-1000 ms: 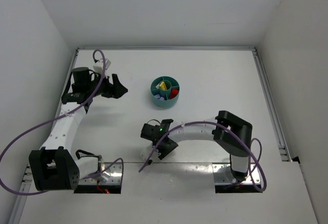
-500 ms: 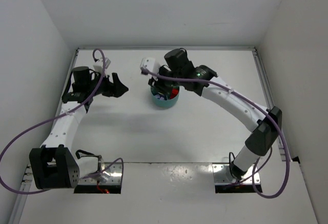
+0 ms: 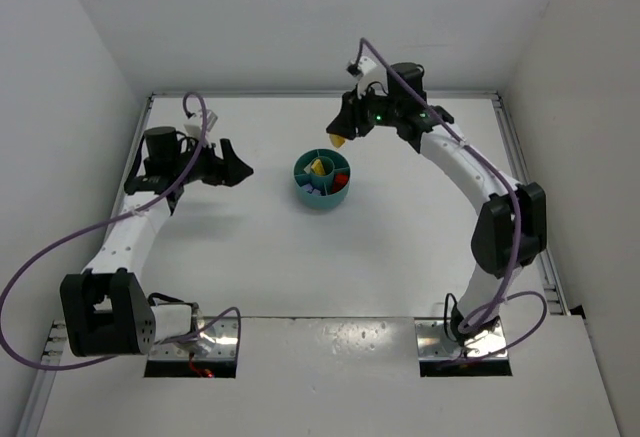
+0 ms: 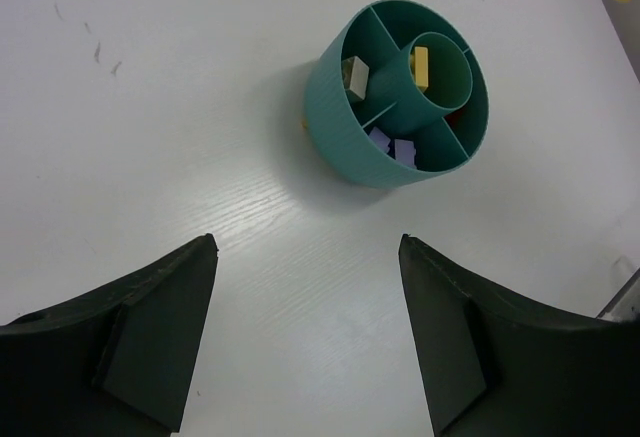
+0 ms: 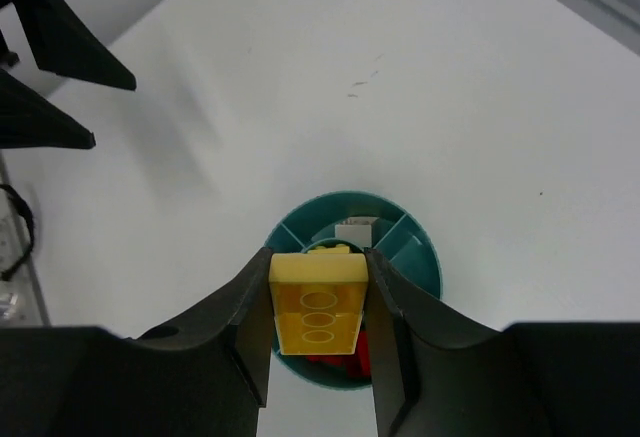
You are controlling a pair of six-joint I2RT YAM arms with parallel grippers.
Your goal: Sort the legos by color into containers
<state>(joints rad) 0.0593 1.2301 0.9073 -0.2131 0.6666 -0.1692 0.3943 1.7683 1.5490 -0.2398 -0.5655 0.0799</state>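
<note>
The round teal dish (image 3: 322, 194) stands mid-table, with a central cup and curved sections. In the left wrist view the dish (image 4: 345, 127) holds a yellow lego (image 4: 421, 65) in the cup, an off-white lego (image 4: 354, 74) and purple legos (image 4: 393, 146). My right gripper (image 3: 341, 138) is raised above and behind the dish, shut on a yellow lego (image 5: 318, 302); below it the dish (image 5: 418, 254) shows red legos (image 5: 360, 354). My left gripper (image 3: 240, 170) is open and empty, left of the dish, fingers (image 4: 160, 327) apart.
A metal rail (image 3: 528, 202) runs along the table's right edge and another along the left. White walls close in the back and sides. Purple cables loop beside the left arm (image 3: 120, 242).
My right arm swung from the near table up over the dish, then rose and moved back right with the yellow lego in its jaws. The left arm barely moved.
</note>
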